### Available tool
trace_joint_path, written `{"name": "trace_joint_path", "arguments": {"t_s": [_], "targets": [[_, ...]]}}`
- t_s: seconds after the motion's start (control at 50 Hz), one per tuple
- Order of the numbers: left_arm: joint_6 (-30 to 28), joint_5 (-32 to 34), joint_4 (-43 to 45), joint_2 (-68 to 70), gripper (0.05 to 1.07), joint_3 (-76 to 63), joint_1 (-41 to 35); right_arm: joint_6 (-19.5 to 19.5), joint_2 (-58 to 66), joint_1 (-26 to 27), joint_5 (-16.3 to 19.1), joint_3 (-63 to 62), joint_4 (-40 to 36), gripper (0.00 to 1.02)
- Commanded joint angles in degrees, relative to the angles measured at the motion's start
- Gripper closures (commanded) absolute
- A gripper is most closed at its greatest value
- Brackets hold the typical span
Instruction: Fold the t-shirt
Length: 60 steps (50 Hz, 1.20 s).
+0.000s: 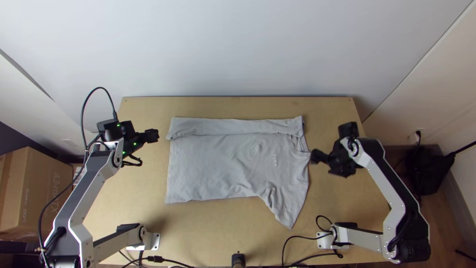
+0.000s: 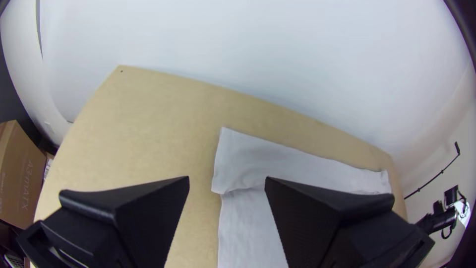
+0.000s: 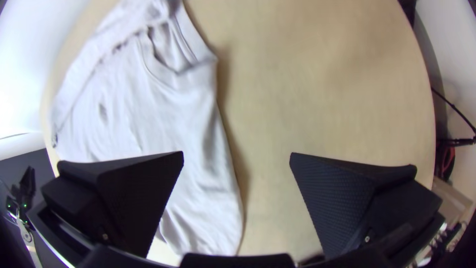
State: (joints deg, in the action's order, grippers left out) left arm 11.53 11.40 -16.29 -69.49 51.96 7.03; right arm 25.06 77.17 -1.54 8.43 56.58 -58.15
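- The shirt (image 1: pixel 218 164) lies on the table (image 1: pixel 198 243), between the two grippers, its far side turned over in a long narrow band and the rest spread, with creases toward the near right.
- A sleeve (image 1: pixel 285 211) juts toward the near edge; the collar (image 1: pixel 300 145) is at the right end.
- The left gripper (image 1: pixel 154 135) is beyond the shirt's left end, near the banded corner but apart from it in the top view.
- The right gripper (image 1: pixel 314 157) is just beside the shirt's right edge, a little nearer than the collar; whether it touches the cloth is hard to tell.
- In the left wrist view, the left gripper (image 2: pixel 227 179) has its fingers spread wide apart; one hides part of the shirt, and the picture's bottom edge cuts off more of the cloth.
- The right gripper (image 3: pixel 237 154) also stands wide open in its wrist view, one finger covering some of the shirt; in the top view it is blurred.
- What lies under the band is hidden.
- The left arm (image 1: pixel 91 181) bends outward, its elbow cut off at the lower left, its forearm running up the picture and its gripper turned inward.
- The right arm (image 1: pixel 394 191) bends outward at the lower right, then angles up and inward, its gripper pointing toward the shirt.
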Motion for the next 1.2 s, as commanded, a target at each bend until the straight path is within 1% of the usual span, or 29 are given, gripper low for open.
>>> {"name": "trace_joint_path", "arguments": {"t_s": [0.0, 0.04, 0.06, 0.18, 0.32, 0.36, 0.4, 0.52, 0.56, 0.74, 0.94, 0.98, 1.04, 1.18], "targets": [[-0.6, 0.6, -1.9, 2.8, 0.32, 1.2, -0.3, 2.8, -2.6, -1.8, 0.9, -5.6, -3.7, 0.07], [-0.6, 0.6, -2.4, 3.3, 0.32, 1.2, -0.4, 3.4, -4.4, -3.4, 1.6, -7.4, -3.6, 0.07], [-0.6, 0.6, -2.6, 3.4, 0.32, 1.3, -0.4, 3.8, -4.9, -4.2, 1.9, -8.1, -3.6, 0.09], [-0.6, 0.6, -4.1, 4.9, 0.32, 1.7, -0.7, 3.9, -7.7, -10.3, 1.8, -13.3, -2.2, 0.32], [-0.6, 1.4, -4.8, 6.1, 0.32, 1.1, -1.1, 6.7, -10.0, -16.7, 1.8, -16.6, -0.5, 0.54], [-0.5, 1.4, -5.0, 6.5, 0.32, 0.9, -1.1, 6.8, -10.7, -18.2, 1.7, -17.1, 0.1, 0.65], [-0.5, 1.4, -5.0, 6.9, 0.32, 0.6, -1.2, 7.3, -11.4, -20.0, 1.7, -17.6, 0.5, 0.7], [-0.4, 1.4, -5.2, 8.5, 0.32, -0.2, -1.6, 8.4, -11.6, -22.0, 1.7, -18.7, 0.5, 0.7], [-0.4, 1.4, -5.4, 8.8, 0.32, -0.3, -1.6, 8.4, -11.4, -22.3, 1.7, -19.2, 0.5, 0.7], [-0.5, 1.4, -6.5, 10.0, 0.32, -0.2, -1.6, 8.6, -10.1, -26.4, 1.7, -21.3, 0.5, 0.7], [-0.6, 1.4, -6.7, 10.2, 0.32, 0.1, -1.6, 8.9, -6.9, -28.1, 1.8, -21.2, 0.5, 0.7], [-0.6, 1.4, -6.8, 10.2, 0.32, 0.2, -1.6, 8.9, -5.9, -28.3, 1.8, -21.2, 0.6, 0.69], [-0.6, 1.3, -6.9, 10.2, 0.32, 0.4, -1.6, 8.9, -4.4, -28.4, 1.8, -21.0, 0.6, 0.64], [-0.7, 1.3, -7.3, 10.3, 0.32, 0.5, -1.6, 8.8, -2.9, -29.2, 1.8, -20.9, 2.3, 0.64]]}}
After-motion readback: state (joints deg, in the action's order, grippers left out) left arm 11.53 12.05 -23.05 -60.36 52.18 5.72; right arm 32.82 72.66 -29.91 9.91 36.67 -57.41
